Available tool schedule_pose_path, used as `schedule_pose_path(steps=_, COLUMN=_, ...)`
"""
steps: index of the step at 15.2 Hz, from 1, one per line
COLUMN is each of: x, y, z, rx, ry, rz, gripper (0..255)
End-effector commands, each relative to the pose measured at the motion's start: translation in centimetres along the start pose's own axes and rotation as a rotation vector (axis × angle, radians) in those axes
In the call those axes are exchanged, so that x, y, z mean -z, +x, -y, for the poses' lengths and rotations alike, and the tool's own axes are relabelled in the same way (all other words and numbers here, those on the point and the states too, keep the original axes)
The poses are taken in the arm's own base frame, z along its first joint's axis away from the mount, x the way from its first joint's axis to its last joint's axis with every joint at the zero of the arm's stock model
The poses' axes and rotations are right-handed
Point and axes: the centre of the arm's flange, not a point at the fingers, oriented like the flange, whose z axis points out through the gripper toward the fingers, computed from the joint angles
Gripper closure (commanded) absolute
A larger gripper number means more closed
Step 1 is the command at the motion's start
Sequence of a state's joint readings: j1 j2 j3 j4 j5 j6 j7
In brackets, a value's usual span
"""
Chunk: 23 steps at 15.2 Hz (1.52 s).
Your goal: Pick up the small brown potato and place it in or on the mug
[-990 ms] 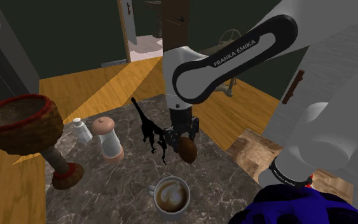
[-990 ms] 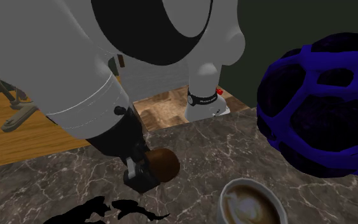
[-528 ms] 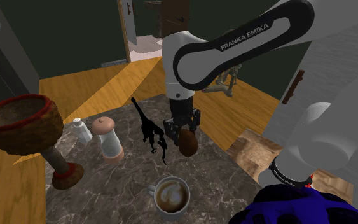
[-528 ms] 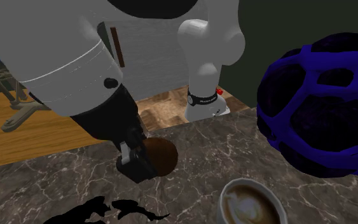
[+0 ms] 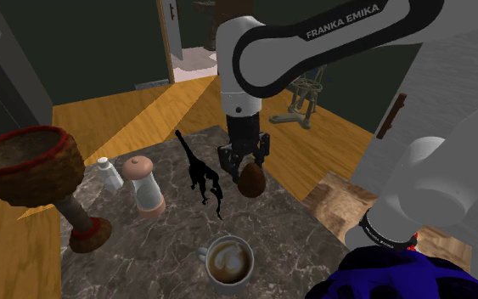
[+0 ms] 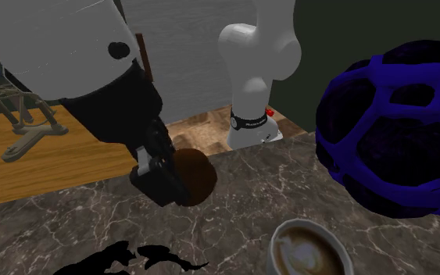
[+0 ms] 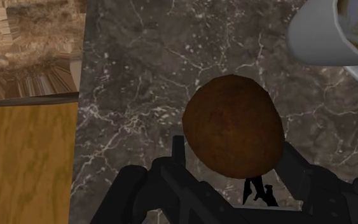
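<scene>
The hand [image 5: 250,169] hangs straight down from the arched arm [image 5: 330,36], clasping the brown potato [image 5: 251,181] above the dark marble table [image 5: 156,248]

A dark marble tabletop [image 5: 143,255] carries a black dinosaur figure [image 5: 201,178] near its middle. Toward the shoulder view's left stand 2 containers, a pinkish shaker [image 5: 146,187] and, just beside it, a smaller white shaker [image 5: 105,172]. Further left stands 1 red-rimmed brown goblet [image 5: 26,166]. A blue lattice ball [image 6: 394,129] sits at the second exterior view's right. A wooden floor [image 5: 118,110] lies beyond the table.
</scene>
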<state>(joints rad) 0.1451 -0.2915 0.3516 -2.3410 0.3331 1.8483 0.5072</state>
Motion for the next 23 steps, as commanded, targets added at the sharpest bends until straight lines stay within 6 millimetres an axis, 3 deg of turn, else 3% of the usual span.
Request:
schedule_pose_path(steps=1, x=1.0, y=-0.3, z=0.2, rx=0.000, ry=0.000, rz=0.000, gripper=255)
schedule_pose_path(steps=11, x=5.9, y=-1.7, z=0.5, rx=0.000, ry=0.000, rz=0.000, gripper=255)
schedule_pose_path(steps=23, x=2.4, y=-10.0, z=13.5, rx=0.000, ry=0.000, rz=0.000, gripper=255)
